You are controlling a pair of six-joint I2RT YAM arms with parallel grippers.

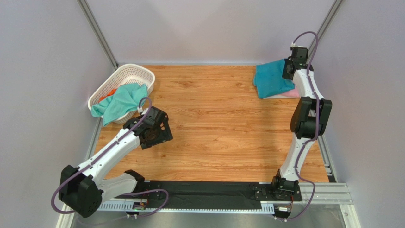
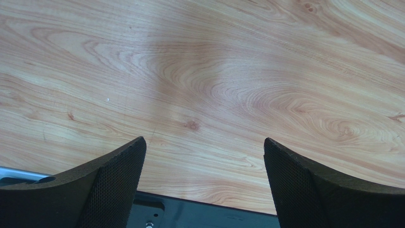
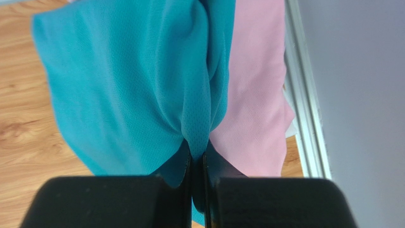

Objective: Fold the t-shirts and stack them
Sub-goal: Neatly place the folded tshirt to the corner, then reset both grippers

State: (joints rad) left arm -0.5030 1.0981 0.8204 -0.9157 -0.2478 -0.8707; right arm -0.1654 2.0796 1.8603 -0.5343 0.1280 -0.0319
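Note:
A folded teal-blue t-shirt lies at the far right of the table on a pink t-shirt. My right gripper is shut on a pinch of the teal-blue cloth, with the pink shirt below it. A white edge shows under the pink one. A mint-green t-shirt drapes over the basket's near rim, with an orange one beneath it. My left gripper is open and empty over bare wood.
The white lattice basket stands at the far left corner. A metal rail runs along the table's right edge beside the shirt stack. A black mounting plate lies across the near edge between the arm bases.

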